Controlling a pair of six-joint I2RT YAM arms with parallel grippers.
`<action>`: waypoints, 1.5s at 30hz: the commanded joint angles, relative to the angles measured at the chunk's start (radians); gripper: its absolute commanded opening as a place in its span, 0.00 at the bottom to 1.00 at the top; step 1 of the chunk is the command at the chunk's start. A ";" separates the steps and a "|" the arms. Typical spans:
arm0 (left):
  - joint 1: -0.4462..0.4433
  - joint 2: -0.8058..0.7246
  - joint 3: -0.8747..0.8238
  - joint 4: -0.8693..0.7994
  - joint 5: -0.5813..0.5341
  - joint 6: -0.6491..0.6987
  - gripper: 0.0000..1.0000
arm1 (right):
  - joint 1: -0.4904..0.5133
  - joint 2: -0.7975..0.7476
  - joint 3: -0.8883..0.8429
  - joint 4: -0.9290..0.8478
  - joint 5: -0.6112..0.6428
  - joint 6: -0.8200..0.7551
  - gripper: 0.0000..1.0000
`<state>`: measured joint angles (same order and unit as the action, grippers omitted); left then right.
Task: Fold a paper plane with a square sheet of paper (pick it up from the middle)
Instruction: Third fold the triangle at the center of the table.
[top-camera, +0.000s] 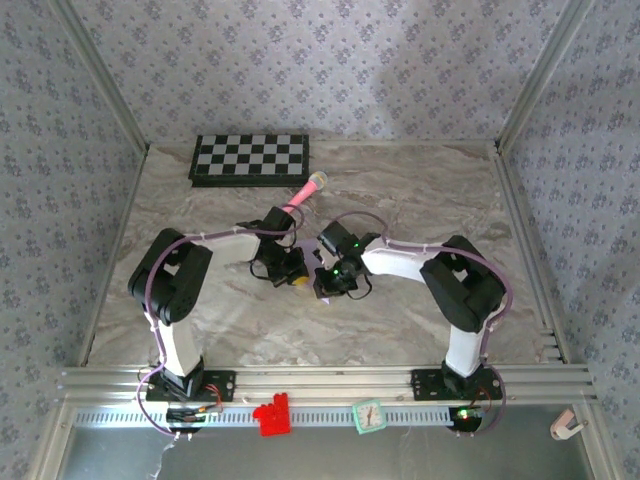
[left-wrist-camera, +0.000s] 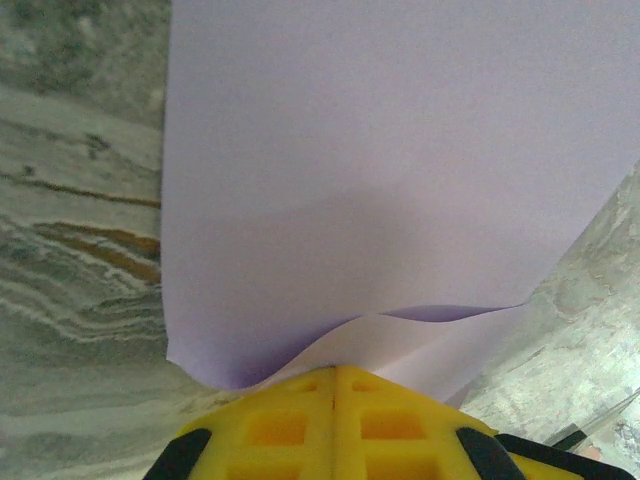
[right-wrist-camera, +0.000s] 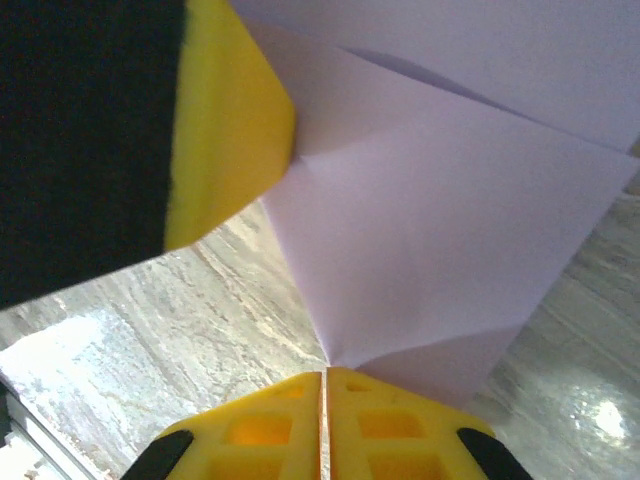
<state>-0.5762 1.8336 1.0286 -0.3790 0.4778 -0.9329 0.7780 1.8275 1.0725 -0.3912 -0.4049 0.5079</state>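
Note:
The square sheet of paper (left-wrist-camera: 400, 150), pale lavender, lies between my two grippers on the marble table, with one layer folded over another. In the left wrist view my left gripper (left-wrist-camera: 335, 372) is shut on the sheet's near edge, which buckles up at the pinch. My right gripper (right-wrist-camera: 323, 375) is slightly open at a pointed fold of the sheet (right-wrist-camera: 430, 230), and creased flaps spread out from it. The left gripper's yellow finger (right-wrist-camera: 230, 120) touches the paper there. From above, both grippers (top-camera: 298, 278) (top-camera: 328, 280) meet at the table's middle and hide most of the sheet. The paper plane is out of view.
A black-and-white checkered board (top-camera: 250, 158) lies at the back of the table. A pink toy microphone (top-camera: 303, 192) lies just behind the grippers. A red brick (top-camera: 271, 413) and a small teal clock (top-camera: 369, 415) sit on the front rail between the arm bases.

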 joint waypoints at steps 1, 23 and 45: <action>0.001 0.065 -0.030 -0.093 -0.116 -0.010 0.03 | 0.004 0.023 0.027 -0.048 0.026 -0.009 0.11; 0.013 0.090 -0.023 -0.158 -0.161 0.014 0.02 | -0.007 0.044 0.002 -0.090 0.041 -0.048 0.10; 0.029 0.099 -0.005 -0.143 -0.129 0.029 0.02 | -0.035 -0.189 -0.155 -0.081 0.027 -0.081 0.10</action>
<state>-0.5621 1.8553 1.0580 -0.4240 0.4934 -0.9241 0.7479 1.6985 0.9169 -0.4271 -0.4038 0.4362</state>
